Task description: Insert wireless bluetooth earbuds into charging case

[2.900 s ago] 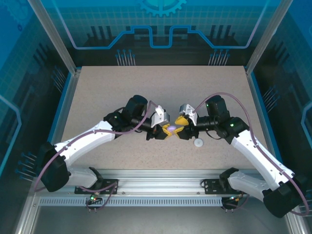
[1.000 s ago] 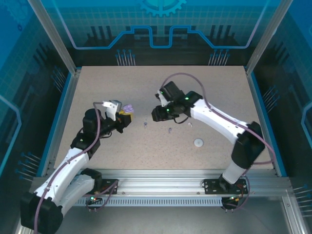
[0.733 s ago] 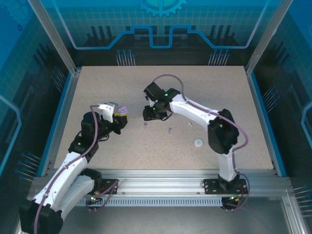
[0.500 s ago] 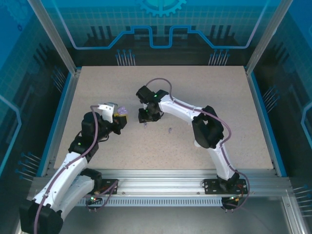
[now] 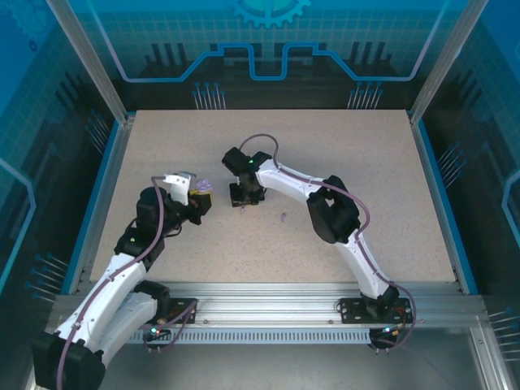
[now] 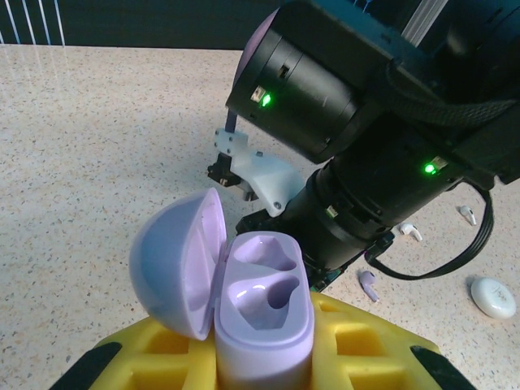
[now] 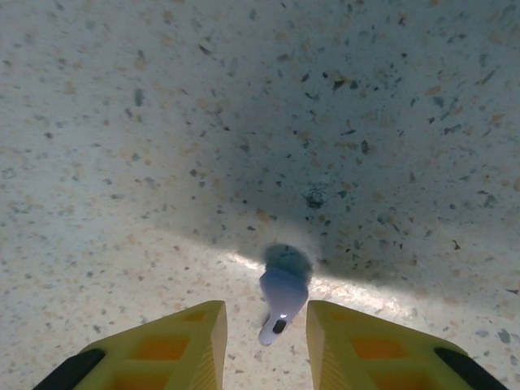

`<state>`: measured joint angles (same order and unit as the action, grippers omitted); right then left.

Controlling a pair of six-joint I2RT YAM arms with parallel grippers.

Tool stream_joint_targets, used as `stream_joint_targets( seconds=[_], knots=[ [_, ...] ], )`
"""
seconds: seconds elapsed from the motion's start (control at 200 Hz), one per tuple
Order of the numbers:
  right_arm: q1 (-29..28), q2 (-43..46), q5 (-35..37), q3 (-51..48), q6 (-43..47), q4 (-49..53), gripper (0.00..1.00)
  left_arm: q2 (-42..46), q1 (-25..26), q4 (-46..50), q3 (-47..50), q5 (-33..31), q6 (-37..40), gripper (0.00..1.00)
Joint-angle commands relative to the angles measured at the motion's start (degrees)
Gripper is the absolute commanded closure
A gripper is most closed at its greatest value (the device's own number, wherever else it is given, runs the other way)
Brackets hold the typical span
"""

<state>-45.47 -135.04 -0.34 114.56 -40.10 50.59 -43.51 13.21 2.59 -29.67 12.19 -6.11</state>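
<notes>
**Top external plus wrists: case held open on the left, right jaws straddling a purple bud**

Far left, the left arm (image 5: 122,260) is folded back, and the left jaws sit at about 9 o'clock of the tabletop (image 5: 366,146) centre. The left jaws are pressed onto the base of the purple charging case (image 6: 244,309), pinching it upright off the surface. The lid (image 6: 175,272) is swung open toward 9 o'clock and both wells are bare. My read is that the case is lifted and tipped this way so the wells face the other arm for a drop-in.

The right arm (image 5: 292,183) reaches across, so the right jaws sit just at 3 o'clock of the case (image 5: 205,188), pointing down at the tabletop. In the right wrist view the yellow pads (image 7: 175,341) are spread with a narrow gap. A purple earbud (image 7: 283,296) lies flat between them with its stem toward 6 o'clock, and neither pad touches it. Nothing is gripped yet, so this looks like the line-up for a pinch across the bud's body.

A second purple earbud (image 5: 283,217) lies loose at about 4 o'clock of the right jaws. In the left wrist view a white earbud (image 6: 410,231) sits further right on the surface, and a white case (image 6: 493,295) lies closed at the far right. No bud is seated yet, so the task is at an early stage.
</notes>
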Motion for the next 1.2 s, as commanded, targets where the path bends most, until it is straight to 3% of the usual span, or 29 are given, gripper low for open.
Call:
stream_joint_targets(
  seconds=[0.0,0.935,1.196],
  knots=[
    [-0.5,-1.5,1.1,1.4,-1.2,2.1,0.68,0.0,-0.5,-1.8,1.2,-0.4,-0.8,0.85],
    [-0.8,-5.1,2.8,2.9,-0.8,5.3,0.75,-0.6,-0.5,-2.9,1.4,0.4,-1.0,0.85],
    [-0.9,-4.7,2.7,2.8,-0.6,5.0,0.82,-0.9,-0.5,-2.9,1.3,0.7,-1.1,0.85]
  ],
)
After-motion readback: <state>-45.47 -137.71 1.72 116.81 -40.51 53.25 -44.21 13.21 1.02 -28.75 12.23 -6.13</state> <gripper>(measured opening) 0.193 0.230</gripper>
